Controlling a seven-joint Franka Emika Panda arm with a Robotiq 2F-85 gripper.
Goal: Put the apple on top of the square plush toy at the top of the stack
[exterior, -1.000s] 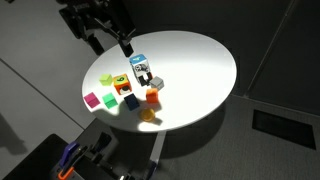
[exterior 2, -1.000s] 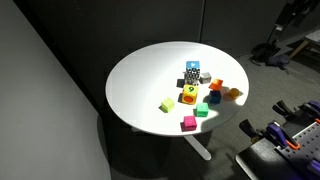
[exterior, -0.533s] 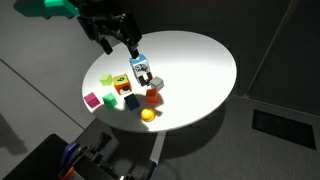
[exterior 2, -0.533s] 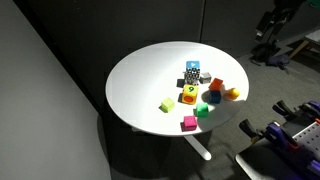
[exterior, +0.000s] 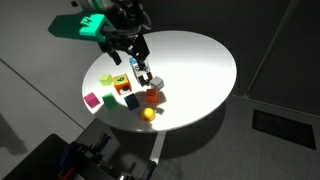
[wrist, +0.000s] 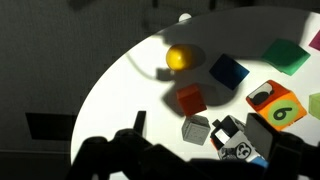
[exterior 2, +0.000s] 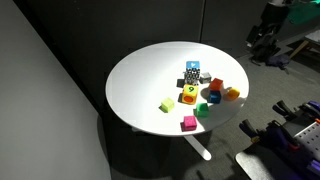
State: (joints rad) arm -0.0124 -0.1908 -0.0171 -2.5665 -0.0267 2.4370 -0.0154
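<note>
Edge: apple (exterior: 148, 114) sits by the near tabletop (exterior: 205, 55) rim, apart from the orange cube (exterior: 152, 96).
Room: white surface beyond the stack (exterior: 144, 77).
Arm: end effector (exterior: 138, 56) high up, to one side of square plush toy (exterior: 138, 64), fingers spread, released.

Black gripper (exterior: 133, 57) high up, to one side of stack (exterior: 141, 74), apple (exterior: 148, 114) near edge of white table (exterior: 200, 60)
</note>
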